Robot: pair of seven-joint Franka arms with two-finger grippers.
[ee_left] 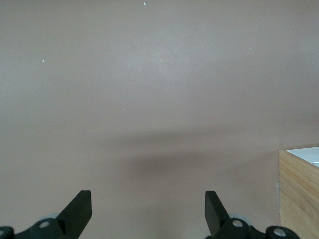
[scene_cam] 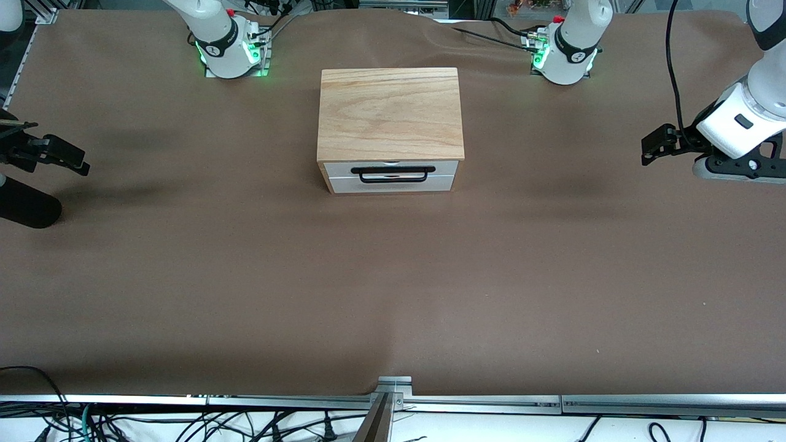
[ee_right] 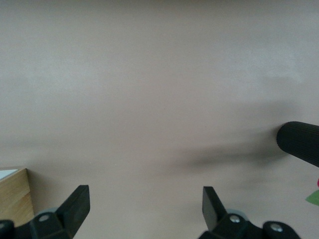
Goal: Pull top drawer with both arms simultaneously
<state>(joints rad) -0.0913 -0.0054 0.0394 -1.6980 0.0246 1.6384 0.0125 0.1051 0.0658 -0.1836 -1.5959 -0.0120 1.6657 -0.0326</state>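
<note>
Open brown table (scene_cam: 393, 294) across the whole lower half of the frame, free for passage. Blocking the upper centre: oak-topped cabinet (scene_cam: 390, 113), top drawer (scene_cam: 391, 167) shut, black handle (scene_cam: 393, 174) facing the bare stretch. Unobstructed lanes at mid-height from both edges, where left gripper (scene_cam: 652, 147) and right gripper (scene_cam: 78, 162) hang over the table, fingers spread, well apart from the cabinet. Near the right gripper, a black cylinder (scene_cam: 27, 209).

No legible txt/labels anywhere.
</note>
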